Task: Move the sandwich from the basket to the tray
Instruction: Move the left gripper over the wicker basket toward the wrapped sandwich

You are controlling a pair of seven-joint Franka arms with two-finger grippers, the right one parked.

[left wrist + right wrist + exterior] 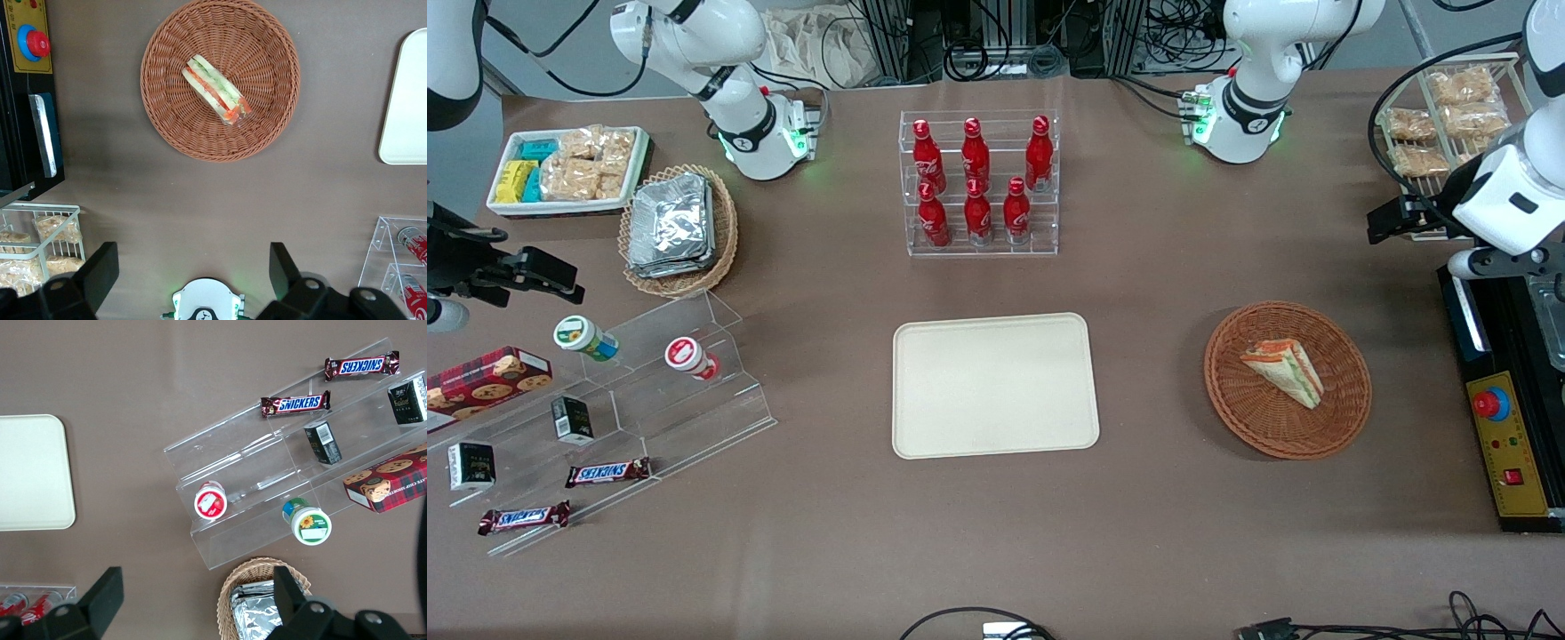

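The sandwich, a pale wedge with green, orange and red layers, lies in the round reddish-brown basket. The cream tray sits flat at mid-table with nothing on it, beside the basket toward the parked arm's end. My gripper hangs well above the table, farther from the front camera than the basket and toward the working arm's end. Its two black fingers stand wide apart with tabletop and a white robot arm base seen between them. It is open and touches nothing.
A black control box with a red button lies beside the basket at the working arm's end. A wire rack of tan snack packs stands near my gripper. A clear rack of red bottles stands farther from the camera than the tray.
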